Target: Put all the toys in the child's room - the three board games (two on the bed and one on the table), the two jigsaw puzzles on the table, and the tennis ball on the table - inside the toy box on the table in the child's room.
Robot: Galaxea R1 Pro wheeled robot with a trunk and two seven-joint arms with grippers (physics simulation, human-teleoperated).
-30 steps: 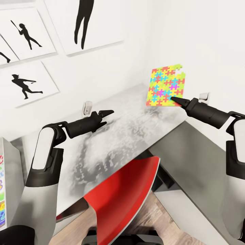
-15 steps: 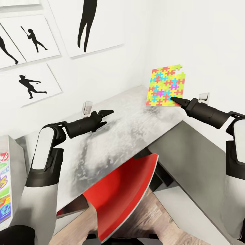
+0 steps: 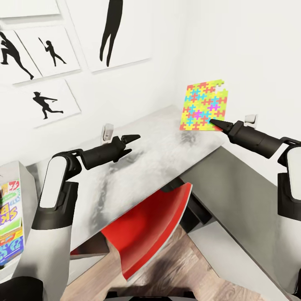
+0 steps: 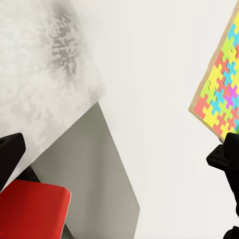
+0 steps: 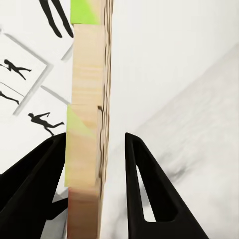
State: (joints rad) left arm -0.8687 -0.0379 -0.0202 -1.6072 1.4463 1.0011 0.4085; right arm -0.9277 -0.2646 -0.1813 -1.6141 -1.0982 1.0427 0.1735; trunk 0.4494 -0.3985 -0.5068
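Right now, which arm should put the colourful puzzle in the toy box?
The right arm. Its gripper already holds the puzzle upright by the lower edge above the table. The left gripper is empty. The toy box sits far off at the left, though.

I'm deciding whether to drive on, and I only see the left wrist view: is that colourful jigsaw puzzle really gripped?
Observer: The right wrist view shows the jigsaw puzzle edge-on between the right gripper's two fingers, so it looks gripped.
Operator: And where is the toy box?
Observer: In the head view the toy box sits at the far left, beside the left arm, with board games inside.
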